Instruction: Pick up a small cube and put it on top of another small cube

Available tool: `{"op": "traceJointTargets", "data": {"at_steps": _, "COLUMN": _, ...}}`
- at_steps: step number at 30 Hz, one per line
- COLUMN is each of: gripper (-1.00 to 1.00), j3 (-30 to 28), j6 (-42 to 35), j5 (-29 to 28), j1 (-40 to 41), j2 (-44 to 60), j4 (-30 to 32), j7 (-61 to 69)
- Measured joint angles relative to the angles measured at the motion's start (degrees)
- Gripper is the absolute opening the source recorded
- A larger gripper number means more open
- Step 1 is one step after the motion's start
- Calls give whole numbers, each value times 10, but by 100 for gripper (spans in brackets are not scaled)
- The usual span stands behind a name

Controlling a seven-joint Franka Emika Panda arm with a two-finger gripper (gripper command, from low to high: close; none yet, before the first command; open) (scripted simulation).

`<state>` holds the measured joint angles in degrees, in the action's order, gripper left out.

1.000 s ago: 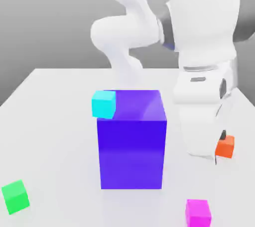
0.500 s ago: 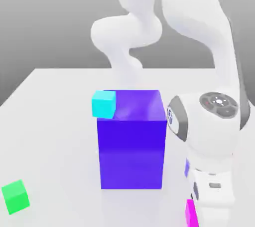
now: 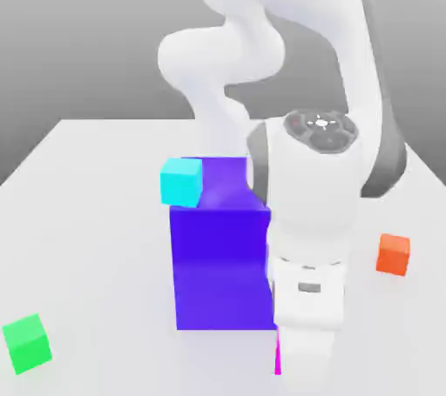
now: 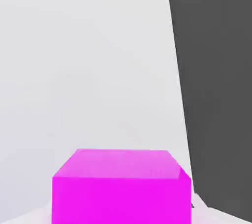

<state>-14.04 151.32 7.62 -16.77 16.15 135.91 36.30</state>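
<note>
A thin sliver of the small magenta-pink cube (image 3: 279, 359) peeks out beside my arm, low at the front of the white table. My gripper (image 3: 303, 375) holds it and covers most of it. In the hand view the magenta cube (image 4: 120, 186) sits close below the camera, held in my gripper. An orange small cube (image 3: 394, 254) lies at the exterior view's right. A green small cube (image 3: 27, 343) rests at the front on the exterior view's left. A cyan small cube (image 3: 182, 181) is at the upper front left corner of the big block.
The big blue-violet block (image 3: 218, 272) stands in the middle of the white table (image 3: 87, 211), right beside my lowered hand. The table's edge and the dark floor (image 4: 216, 95) beyond it lie close to the magenta cube.
My arm has swung from beside the orange cube to the front of the table and come down over the magenta cube, now covering nearly all of it. The orange cube is uncovered again.
</note>
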Motion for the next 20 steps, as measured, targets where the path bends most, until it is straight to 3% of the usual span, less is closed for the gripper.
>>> {"op": "traceJointTargets", "data": {"at_steps": 12, "gripper": -100, "j3": -133, "j6": -47, "j5": 34, "j1": 197, "j2": -28, "j4": -6, "j7": 168}}
{"op": "traceJointTargets", "data": {"at_steps": 16, "gripper": -100, "j3": -104, "j6": 2, "j5": 93, "j1": 238, "j2": 34, "j4": -13, "j7": 219}}
{"op": "traceJointTargets", "data": {"at_steps": 17, "gripper": 100, "j3": -92, "j6": 16, "j5": 107, "j1": 248, "j2": 51, "j4": -15, "j7": 230}}
{"op": "traceJointTargets", "data": {"at_steps": 20, "gripper": 100, "j3": -92, "j6": 16, "j5": 107, "j1": 248, "j2": 51, "j4": -15, "j7": 230}}
